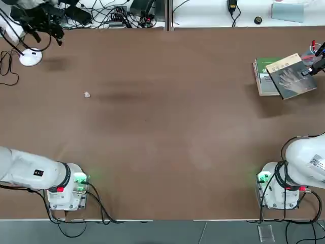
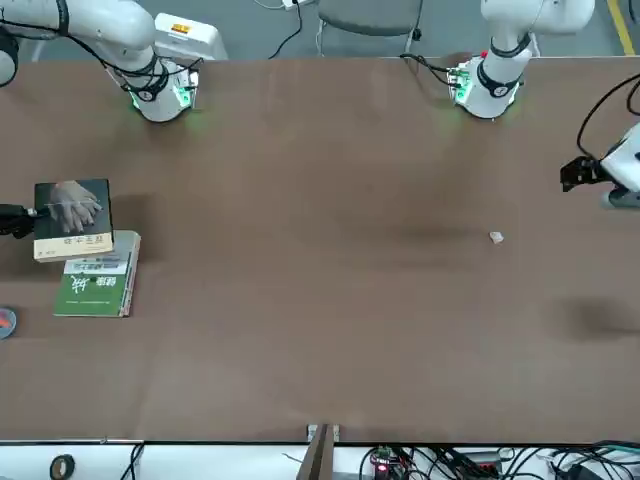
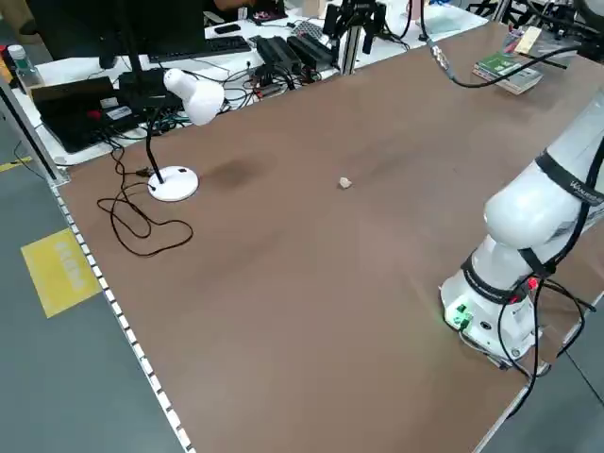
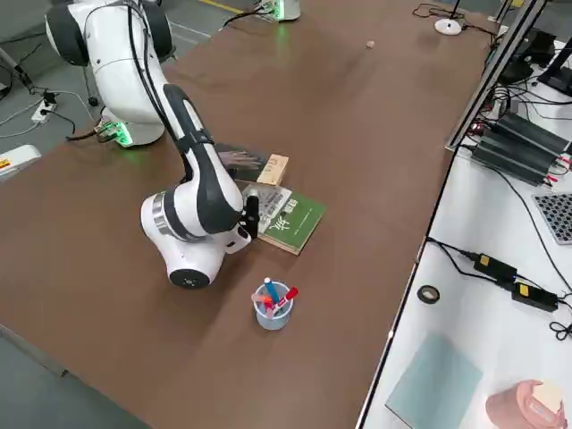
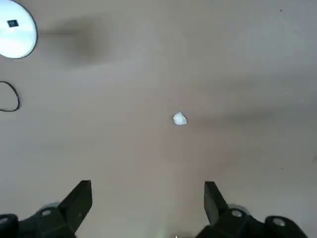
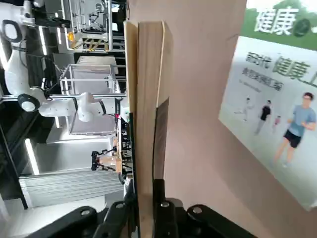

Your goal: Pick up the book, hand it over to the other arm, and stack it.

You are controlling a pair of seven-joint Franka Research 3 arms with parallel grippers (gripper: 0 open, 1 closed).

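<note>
Above the glossy green-and-white book (image 1: pixel 265 76), right gripper (image 1: pixel 307 71) clamps thin paperback book (image 1: pixel 291 76).

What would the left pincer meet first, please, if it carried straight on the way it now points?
Probably only the bare table. The open left pincer points down at it; the small white scrap lies ahead of the fingertips, seemingly off that line.

Wide-apart jaws of the left gripper (image 5: pixel 147 208) hang over a white scrap (image 5: pixel 180 119) on the table (image 5: pixel 237 74).

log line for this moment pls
right claw: shut on book, held over green book | left claw: open, empty, away | stack: not yet
</note>
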